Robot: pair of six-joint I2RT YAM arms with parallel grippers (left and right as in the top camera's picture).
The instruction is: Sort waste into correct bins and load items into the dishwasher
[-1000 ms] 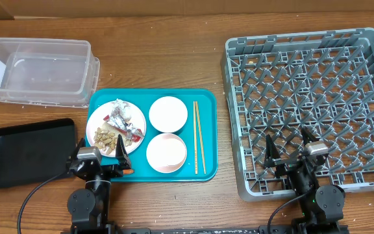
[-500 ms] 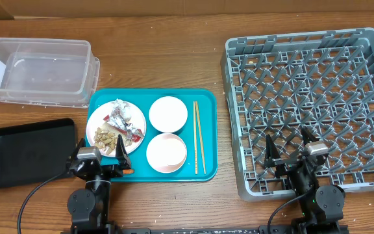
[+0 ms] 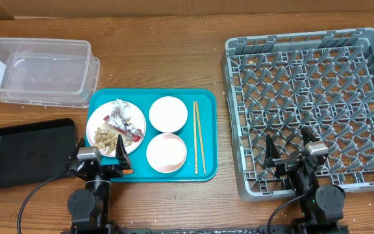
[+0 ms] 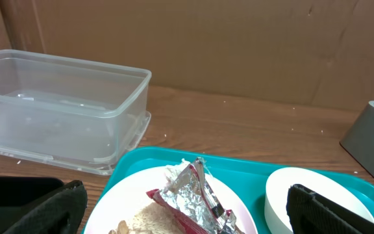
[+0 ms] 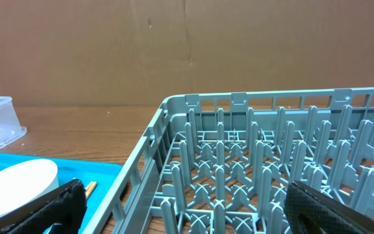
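Left gripper (image 4: 184, 192): fingers spread wide with nothing between them; it is held raised at the near edge of the teal tray (image 3: 208, 110), facing the plate (image 3: 93, 118).
Right gripper (image 5: 184, 192): also wide and holding nothing, at the near-left part of the dish rack (image 3: 231, 97).
Wrapper (image 4: 193, 188): lies on the plate's far half. It is crumpled and foil-lined, so likely very light and springy. A pinch on the raised peak should hold; a flat spot would probably slip.
White wad (image 3: 119, 104): sits at the plate's far rim. It looks soft and compressible, so any bulge should serve as a grip.
Food scraps (image 3: 106, 138): loose tan bits on the plate's near-left part. They look too small to pick one by one, so tipping the plate seems easier.
Plate: on the left side of the teal tray. It looks stiff, slick and probably breakable; take it by the rim.
Bowls (image 3: 168, 114): two, upright, one behind the other in mid-tray. The walls are smooth; clamp over the lip.
Chopsticks (image 3: 199, 136): just right of the bowls, side by side. They are thin and apt to roll; pinch across both at mid-length.
Bins: the clear tub (image 3: 41, 70) stands far-left on the worktop (image 3: 174, 58), the black tray (image 3: 28, 151) near-left.
Progress: judging by the layout, nothing is sorted or loaded yet.
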